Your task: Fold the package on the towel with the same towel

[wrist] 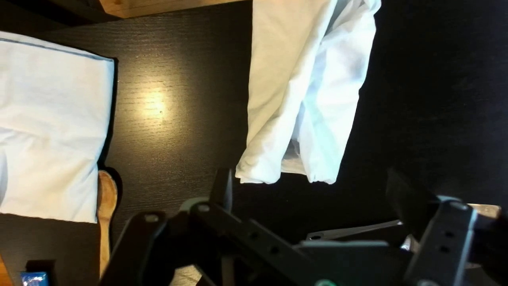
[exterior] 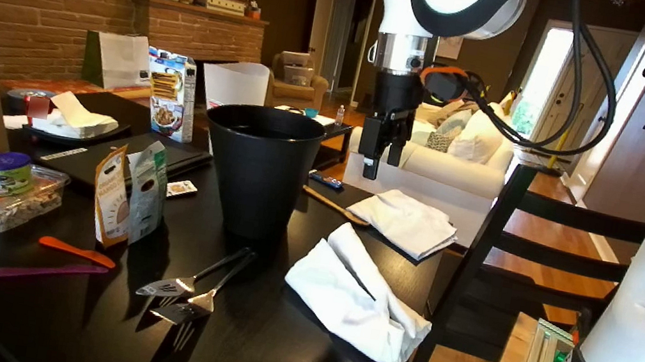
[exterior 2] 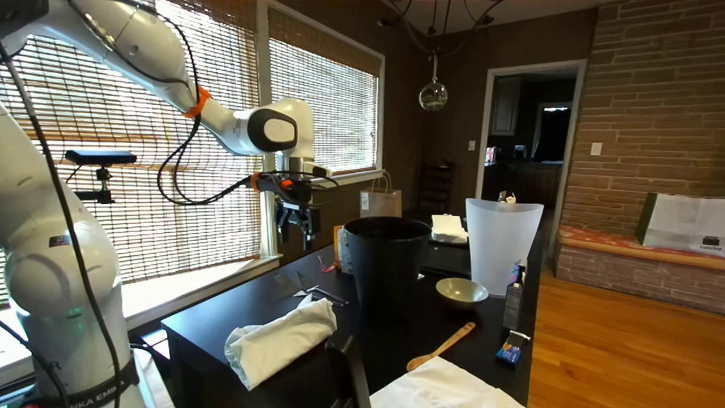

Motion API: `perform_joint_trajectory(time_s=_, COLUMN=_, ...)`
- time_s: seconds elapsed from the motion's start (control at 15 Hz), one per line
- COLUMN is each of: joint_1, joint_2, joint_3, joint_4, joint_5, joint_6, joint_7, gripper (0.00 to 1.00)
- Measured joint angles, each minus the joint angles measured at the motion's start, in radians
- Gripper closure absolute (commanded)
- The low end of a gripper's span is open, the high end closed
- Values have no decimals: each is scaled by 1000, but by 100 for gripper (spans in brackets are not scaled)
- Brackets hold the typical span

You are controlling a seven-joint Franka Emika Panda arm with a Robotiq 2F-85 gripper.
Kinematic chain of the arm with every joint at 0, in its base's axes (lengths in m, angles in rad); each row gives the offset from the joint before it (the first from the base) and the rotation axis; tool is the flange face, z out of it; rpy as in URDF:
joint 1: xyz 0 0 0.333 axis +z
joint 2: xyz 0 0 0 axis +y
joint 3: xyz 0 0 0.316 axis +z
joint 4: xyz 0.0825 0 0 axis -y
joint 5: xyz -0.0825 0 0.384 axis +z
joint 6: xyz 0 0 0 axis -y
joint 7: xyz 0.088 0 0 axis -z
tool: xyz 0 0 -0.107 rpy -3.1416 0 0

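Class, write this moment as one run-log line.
gripper: open, nothing held, above table | towel: on table, flaps folded inward, gap between | package: not clearly visible

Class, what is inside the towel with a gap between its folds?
In the wrist view, what may be the package shows as a greyish patch inside the towel, near one end. Its folds hide the rest from view.
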Motion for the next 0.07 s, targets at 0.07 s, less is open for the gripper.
perform_joint_trajectory(time_s=0.07, joint_1=0, joint_2=0, joint_3=0, joint_4=0, joint_5=0, joint_6=0, joint_7=0, gripper=0)
